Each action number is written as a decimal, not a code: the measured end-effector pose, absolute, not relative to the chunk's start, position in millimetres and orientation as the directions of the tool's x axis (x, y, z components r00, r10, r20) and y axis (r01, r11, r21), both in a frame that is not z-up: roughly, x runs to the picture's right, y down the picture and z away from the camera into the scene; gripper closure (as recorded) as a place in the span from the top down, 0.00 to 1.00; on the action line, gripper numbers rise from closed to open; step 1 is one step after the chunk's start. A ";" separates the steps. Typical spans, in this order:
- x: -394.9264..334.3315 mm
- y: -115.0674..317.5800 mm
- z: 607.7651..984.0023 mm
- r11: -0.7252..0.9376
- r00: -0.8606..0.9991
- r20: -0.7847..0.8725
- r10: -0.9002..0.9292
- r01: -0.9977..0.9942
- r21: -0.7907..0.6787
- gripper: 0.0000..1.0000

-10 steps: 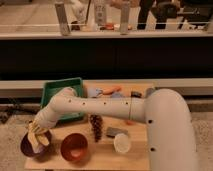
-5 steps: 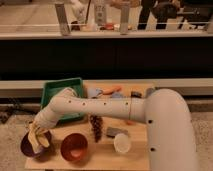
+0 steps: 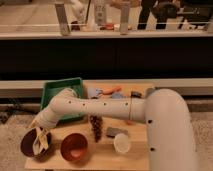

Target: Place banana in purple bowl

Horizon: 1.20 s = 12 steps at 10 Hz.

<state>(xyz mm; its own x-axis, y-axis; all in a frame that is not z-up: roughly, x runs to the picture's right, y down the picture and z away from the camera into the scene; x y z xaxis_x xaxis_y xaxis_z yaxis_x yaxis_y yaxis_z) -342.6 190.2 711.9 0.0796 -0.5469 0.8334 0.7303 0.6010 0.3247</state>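
The arm has barely shifted over the last 0.5 s: the gripper (image 3: 41,138) hangs low over the purple bowl (image 3: 28,146), fingers now part open around the banana (image 3: 44,145), whose long axis points steeply down into that bowl, directly beneath the fingers, so release needs no sideways travel.

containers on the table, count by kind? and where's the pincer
Bowls: 2 (purple bowl, orange-red bowl)
Cups: 1 (white cup)
Trays: 1 (green tray)
Total: 4
The pincer is over the purple bowl, at the table's front left corner.
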 end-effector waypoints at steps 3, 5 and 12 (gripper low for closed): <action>-342.5 190.1 713.6 0.599 0.078 0.832 -0.549 0.731 0.326 0.66; -342.6 189.9 713.7 0.599 0.078 0.832 -0.549 0.731 0.326 0.66; -342.6 190.3 713.9 0.599 0.078 0.833 -0.548 0.731 0.326 0.66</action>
<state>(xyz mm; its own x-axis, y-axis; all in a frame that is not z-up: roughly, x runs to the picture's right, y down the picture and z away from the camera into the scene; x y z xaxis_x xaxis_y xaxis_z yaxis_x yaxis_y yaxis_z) -342.6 190.3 713.9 0.0783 -0.5481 0.8327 0.7312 0.5994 0.3257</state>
